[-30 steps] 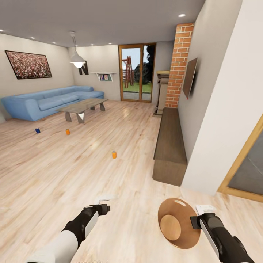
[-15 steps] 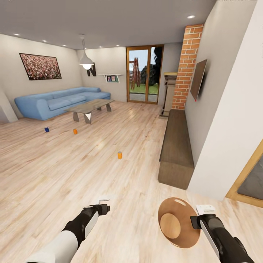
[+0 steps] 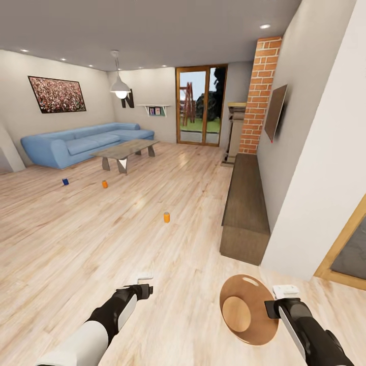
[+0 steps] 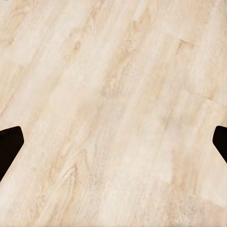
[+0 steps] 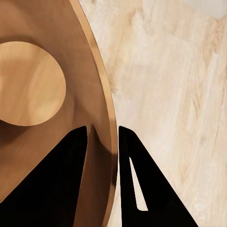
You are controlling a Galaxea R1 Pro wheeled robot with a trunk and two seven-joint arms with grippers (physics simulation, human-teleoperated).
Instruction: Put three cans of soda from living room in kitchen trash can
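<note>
Round wood-toned tash can [image 3: 247, 310] pinched at rim, oval slot

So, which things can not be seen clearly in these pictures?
- Three cans on the floor, blue, orange, orange: too small in the head view to read labels.
- Trash can: its outside is turned away; the right gripper pinches its rim.
- Left gripper: fingertips cut off by wrist view edges.
</note>
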